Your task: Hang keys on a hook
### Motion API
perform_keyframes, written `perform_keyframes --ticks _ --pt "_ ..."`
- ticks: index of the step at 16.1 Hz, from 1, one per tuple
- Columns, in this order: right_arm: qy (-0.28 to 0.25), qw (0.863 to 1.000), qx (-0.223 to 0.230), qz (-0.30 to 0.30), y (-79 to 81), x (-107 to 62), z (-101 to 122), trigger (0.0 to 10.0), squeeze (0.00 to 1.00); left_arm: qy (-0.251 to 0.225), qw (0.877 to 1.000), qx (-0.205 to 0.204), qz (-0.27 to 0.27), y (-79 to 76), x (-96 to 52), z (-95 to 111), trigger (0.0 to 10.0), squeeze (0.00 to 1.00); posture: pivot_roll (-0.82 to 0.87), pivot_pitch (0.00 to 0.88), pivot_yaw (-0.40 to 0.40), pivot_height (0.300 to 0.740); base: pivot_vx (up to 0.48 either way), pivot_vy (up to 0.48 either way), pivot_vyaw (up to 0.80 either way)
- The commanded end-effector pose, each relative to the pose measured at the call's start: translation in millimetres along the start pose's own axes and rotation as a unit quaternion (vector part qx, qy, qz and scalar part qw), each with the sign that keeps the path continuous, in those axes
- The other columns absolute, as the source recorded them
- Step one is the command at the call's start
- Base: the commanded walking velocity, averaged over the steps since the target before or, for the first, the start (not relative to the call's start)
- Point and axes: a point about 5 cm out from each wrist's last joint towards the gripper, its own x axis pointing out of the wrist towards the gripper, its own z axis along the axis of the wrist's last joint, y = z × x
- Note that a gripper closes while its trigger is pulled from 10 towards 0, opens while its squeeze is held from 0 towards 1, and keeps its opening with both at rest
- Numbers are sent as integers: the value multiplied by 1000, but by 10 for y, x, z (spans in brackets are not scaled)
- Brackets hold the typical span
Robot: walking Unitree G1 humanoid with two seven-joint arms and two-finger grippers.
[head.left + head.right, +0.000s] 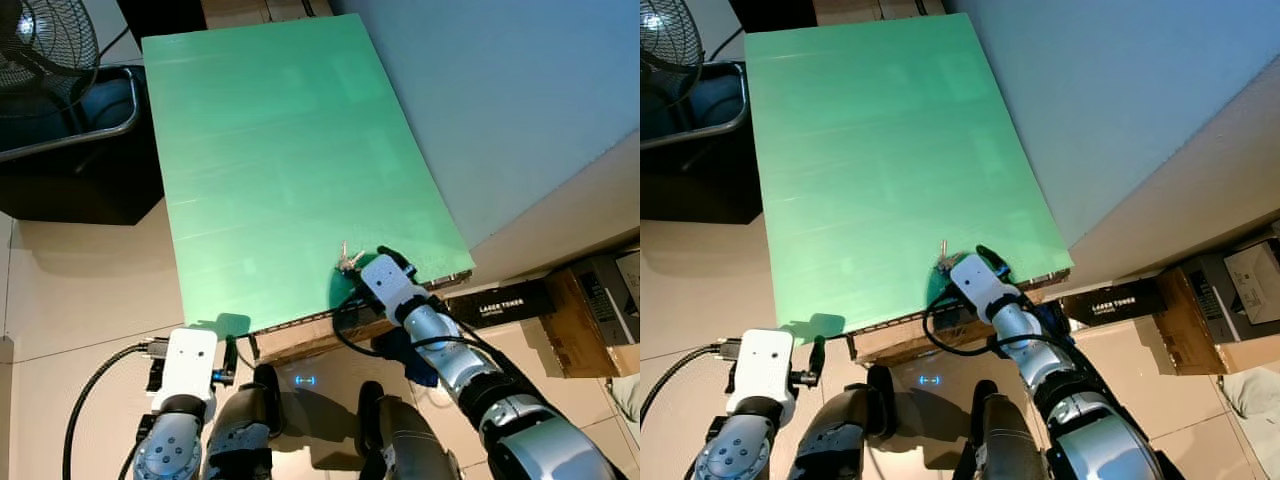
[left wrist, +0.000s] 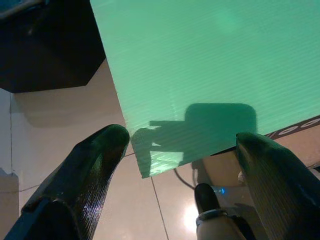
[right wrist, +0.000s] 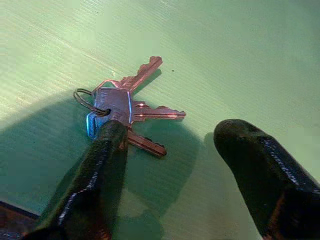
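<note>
A bunch of three keys (image 3: 131, 107) on a dark ring lies flat on the green table top (image 1: 280, 150), close to its near right corner; from the head it shows as a small silver cluster (image 1: 349, 260). My right gripper (image 3: 167, 140) hovers just over the keys, open, one fingertip (image 3: 111, 134) over the key heads and the other fingertip (image 3: 240, 145) off to the side over bare green. My left gripper (image 2: 182, 145) hangs low beside the table's near left corner, open and holding nothing.
A grey wall (image 1: 500, 90) runs along the table's right side. A fan (image 1: 45, 45) and a dark bin (image 1: 80, 130) stand at the far left. Cardboard boxes (image 1: 570, 310) sit on the floor to the right. Beige tiled floor (image 1: 80, 290) lies to the left.
</note>
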Motion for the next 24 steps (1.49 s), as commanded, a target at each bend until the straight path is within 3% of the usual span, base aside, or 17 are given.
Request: perform_keyframes --ticks 1,15,18,21,22,24 --pt "80 996 -6 31 144 -193 -369 0 0 23 1000 -1 -7 -7 -38 -113 10000 0 -45 344 -16 740 0 0 0" --pt "51 998 -23 8 139 -254 -371 0 0 15 1000 -3 -12 -19 37 -112 10000 0 -72 334 3 740 0 0 0" --pt "7 999 -28 -17 90 -206 -227 0 0 11 1000 -3 -15 -19 64 -107 10000 0 -84 325 10 740 0 0 0" --pt "6 999 -33 -22 69 -177 -187 0 0 9 1000 -3 -16 -10 82 -96 10000 0 -88 323 12 740 0 0 0" --pt "3 999 -37 -23 63 -171 -173 10000 0 9 1000 -2 -17 -10 83 -96 10000 0 -88 323 12 740 0 0 0" --pt "-24 997 -55 -38 7 -164 -101 10000 0 9 1000 -2 -19 -18 88 -101 10000 0 -91 322 12 740 0 0 0"
